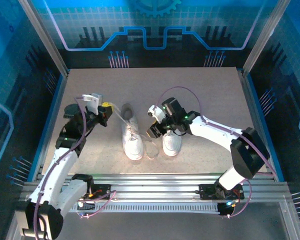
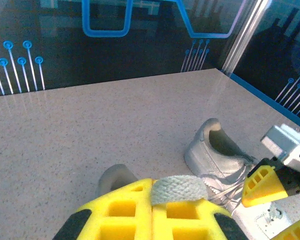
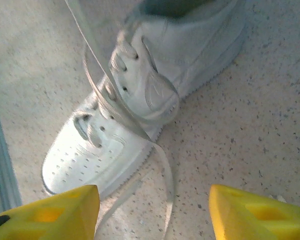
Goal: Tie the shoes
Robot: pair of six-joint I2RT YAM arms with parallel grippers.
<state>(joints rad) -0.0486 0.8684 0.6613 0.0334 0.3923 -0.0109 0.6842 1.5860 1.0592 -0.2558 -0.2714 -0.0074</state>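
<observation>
Two white sneakers sit side by side near the centre of the counter (image 1: 210,100), toes toward 6 o'clock. The left sneaker (image 1: 132,141) has the right sneaker (image 1: 172,144) at its 3 o'clock. The left end effector (image 2: 152,205) sits at about 10 o'clock of the left sneaker. Its yellow fingers are pressed together, pinching a flat white lace end (image 2: 179,190). In the right wrist view that lace runs as a thin raised line from the eyelets toward 11 o'clock. The right end effector (image 3: 155,212) hangs over the gap between the shoes and partly covers the right sneaker from above. Its fingers are spread wide with nothing between them. Below it the second lace (image 3: 166,170) of the left sneaker lies slack on the counter, curling off the toe side toward 6 o'clock. Progress looks early. One lace is grasped and pulled out and the other is not yet picked up. No crossing, knot or bow is visible on the left sneaker. The right sneaker's laces are mostly hidden under the arm, so I cannot tell their state, but no bow shows. Likely left to do: grab the slack lace, cross, loop and tighten, then do the other shoe.
</observation>
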